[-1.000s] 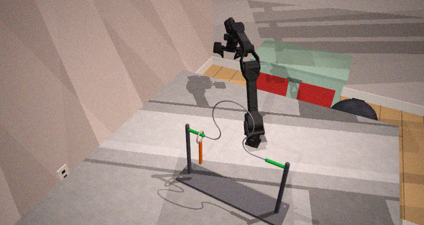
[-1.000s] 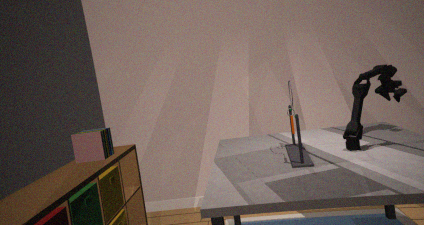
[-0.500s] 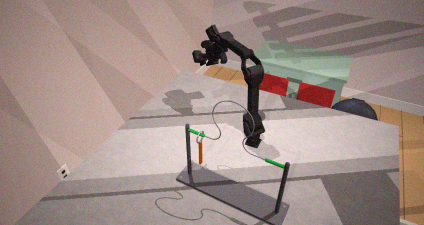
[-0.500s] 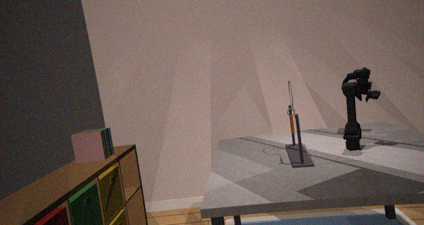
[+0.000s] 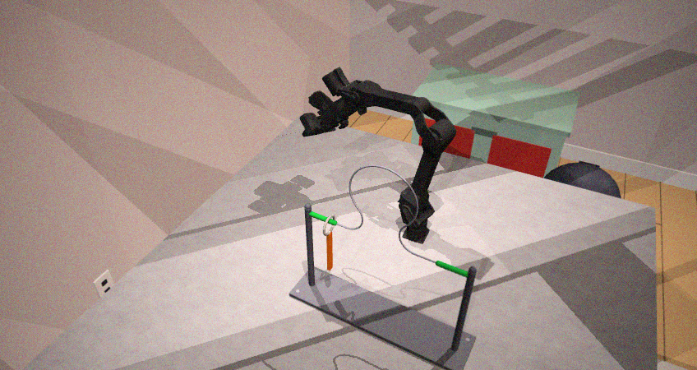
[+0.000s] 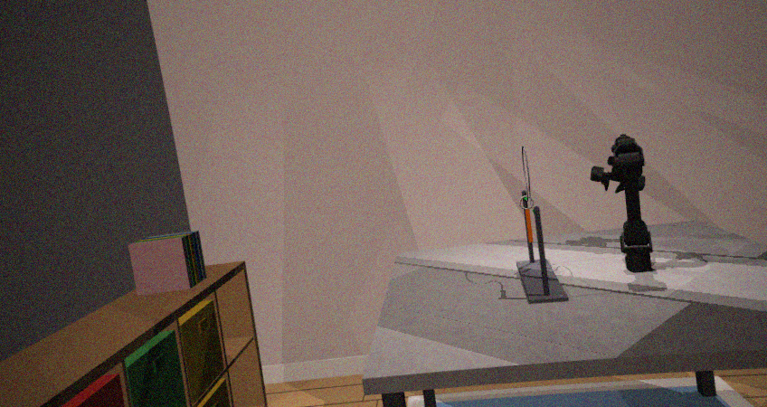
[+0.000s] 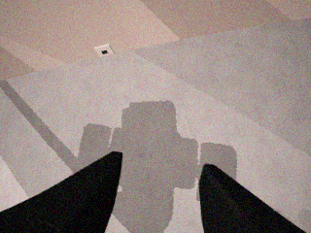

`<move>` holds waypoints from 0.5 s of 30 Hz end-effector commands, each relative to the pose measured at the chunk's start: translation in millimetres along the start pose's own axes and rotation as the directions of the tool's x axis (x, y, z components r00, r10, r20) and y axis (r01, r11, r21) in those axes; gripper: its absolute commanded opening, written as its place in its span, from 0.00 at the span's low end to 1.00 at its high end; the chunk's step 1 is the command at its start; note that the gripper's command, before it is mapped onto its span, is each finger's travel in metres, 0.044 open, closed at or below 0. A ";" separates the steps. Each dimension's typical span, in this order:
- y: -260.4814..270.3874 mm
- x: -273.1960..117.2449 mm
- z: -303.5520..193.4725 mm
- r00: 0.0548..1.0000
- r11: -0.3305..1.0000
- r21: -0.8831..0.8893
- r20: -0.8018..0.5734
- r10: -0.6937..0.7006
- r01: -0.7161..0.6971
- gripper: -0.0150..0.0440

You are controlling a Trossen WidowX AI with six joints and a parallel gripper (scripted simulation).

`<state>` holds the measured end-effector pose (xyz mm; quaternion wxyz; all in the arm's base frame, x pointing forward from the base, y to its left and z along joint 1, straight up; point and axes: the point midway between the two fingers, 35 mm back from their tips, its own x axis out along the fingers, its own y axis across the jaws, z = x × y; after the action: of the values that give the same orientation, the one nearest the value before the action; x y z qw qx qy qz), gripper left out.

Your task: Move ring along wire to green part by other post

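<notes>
A pale ring (image 5: 324,227) (image 6: 520,203) hangs around the green part (image 5: 317,216) beside the left post (image 5: 309,252), near that part's inner end. Its orange handle (image 5: 330,252) (image 6: 529,228) points down above the base plate. The thin grey wire (image 5: 372,166) loops up and then down to the other green part (image 5: 452,268) at the right post (image 5: 464,307) (image 6: 541,252). My gripper (image 5: 324,127) (image 7: 161,168) is partly open and empty. It is high above the table, behind the ring and away from the wire. The ring and wire are not in the wrist view.
The dark base plate (image 5: 391,312) (image 6: 550,291) joins both posts on the grey table (image 5: 219,288). The arm's base (image 5: 416,233) stands behind the wire. A wall rises past the table's left edge, and a green and red cabinet (image 5: 519,154) stands behind the table.
</notes>
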<state>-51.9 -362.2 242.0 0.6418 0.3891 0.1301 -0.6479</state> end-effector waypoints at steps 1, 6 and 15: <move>29.8 0.9 -23.2 0.996 0.993 -0.079 0.000 0.092 -0.092 0.53; 67.8 0.8 -59.8 0.975 0.958 -0.183 -0.016 0.222 -0.221 0.53; 117.5 -5.8 -133.7 0.891 0.828 -0.341 -0.084 0.446 -0.446 0.53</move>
<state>85.6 -300.6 205.6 0.8106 0.3026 0.1486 -0.4789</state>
